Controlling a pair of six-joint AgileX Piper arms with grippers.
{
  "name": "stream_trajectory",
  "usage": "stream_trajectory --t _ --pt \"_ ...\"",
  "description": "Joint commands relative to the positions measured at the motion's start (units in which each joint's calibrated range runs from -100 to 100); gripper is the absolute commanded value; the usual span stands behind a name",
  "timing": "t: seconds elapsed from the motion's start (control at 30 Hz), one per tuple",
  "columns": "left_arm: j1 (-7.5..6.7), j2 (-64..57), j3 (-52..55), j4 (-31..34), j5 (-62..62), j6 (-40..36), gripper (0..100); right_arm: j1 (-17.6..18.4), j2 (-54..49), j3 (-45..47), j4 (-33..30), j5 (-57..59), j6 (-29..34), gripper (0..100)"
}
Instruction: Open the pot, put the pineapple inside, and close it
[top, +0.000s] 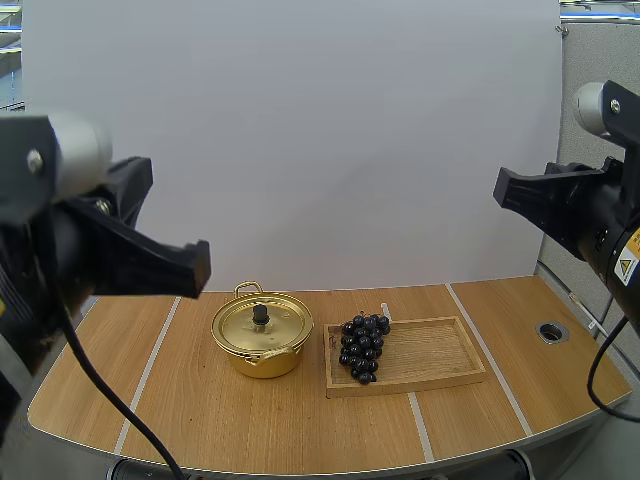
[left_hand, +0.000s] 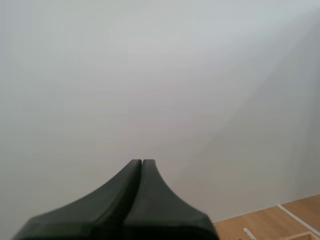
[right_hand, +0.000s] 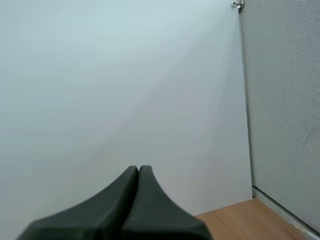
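Observation:
A gold pot (top: 262, 338) with its lid (top: 262, 324) on and a black knob stands at the table's middle. Right beside it a bunch of dark grapes (top: 363, 346) lies on the left end of a wooden tray (top: 440, 352); I see no pineapple. My left gripper (top: 198, 268) hangs high above the table's left side, shut on nothing, its fingers together as one dark wedge (left_hand: 142, 164). My right gripper (top: 500, 188) is raised high at the right, likewise shut with nothing in it (right_hand: 138, 170).
The wooden table (top: 200, 420) has white tape lines across it and a round cable hole (top: 551, 330) at its far right. A white wall stands behind the table and a grey partition at the right.

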Motion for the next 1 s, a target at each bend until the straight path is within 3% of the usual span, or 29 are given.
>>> stream_trajectory --t 0.0,0.2,0.33,0.47,0.7,0.97 --pt "0.64 -1.0 4.7 0.0 -3.7 -1.7 0 -7.2 -0.4 -0.2 8.0 -8.1 0.2 0" --pt "0.64 -1.0 6.0 0.0 -3.7 -1.7 0 -11.0 -0.4 0.3 13.6 -10.0 -0.8 0" --pt "0.64 -1.0 8.9 0.0 -5.5 -1.7 0 -11.2 -0.4 6.9 15.8 -21.6 -7.4 0" --pt "0.64 -1.0 13.7 0.0 -15.3 -1.4 0 -11.2 -0.4 16.5 20.3 -34.6 -13.6 0" --pt "0.64 -1.0 24.7 0.0 -32.9 -1.4 0 -11.2 -0.4 30.2 27.4 -45.3 -13.8 0" --pt "0.64 -1.0 38.4 0.0 -41.9 -1.3 0 -11.2 -0.4 39.1 26.9 -52.4 -16.7 0"
